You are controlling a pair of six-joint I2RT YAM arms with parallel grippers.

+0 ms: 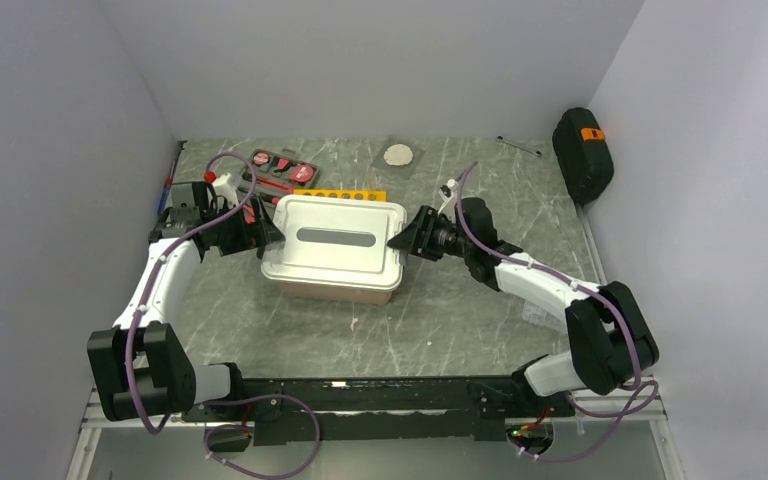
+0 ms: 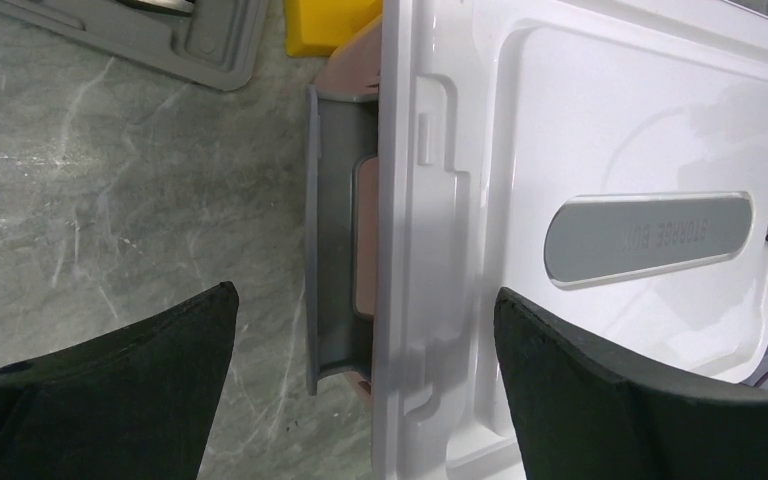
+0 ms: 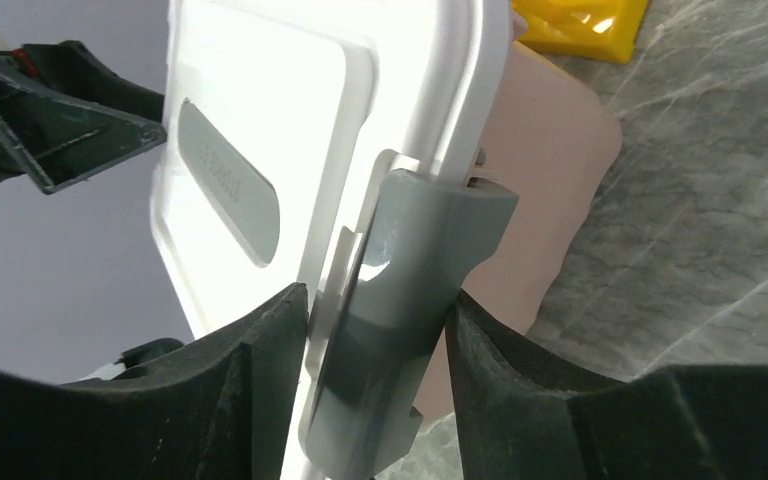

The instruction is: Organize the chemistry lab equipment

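Yellow test-tube rack (image 1: pixel 340 194) is seen on the table (image 1: pixel 460 320), just behind a white-lidded storage box (image 1: pixel 335 262). The box's grey label (image 2: pixel 650 238) is embossed "STORAGE BO", the rest unread. The right gripper (image 3: pixel 372 305) is part open around the right latch (image 3: pixel 410 260). The left gripper (image 2: pixel 362 295) is spread wide around the left latch (image 2: pixel 335 200). A red-and-black tool kit (image 1: pixel 282 167) lies behind.

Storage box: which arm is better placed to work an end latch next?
Right, likely. The right claw is part open around the right latch; the left claw gapes wide around the left latch, not gripping.
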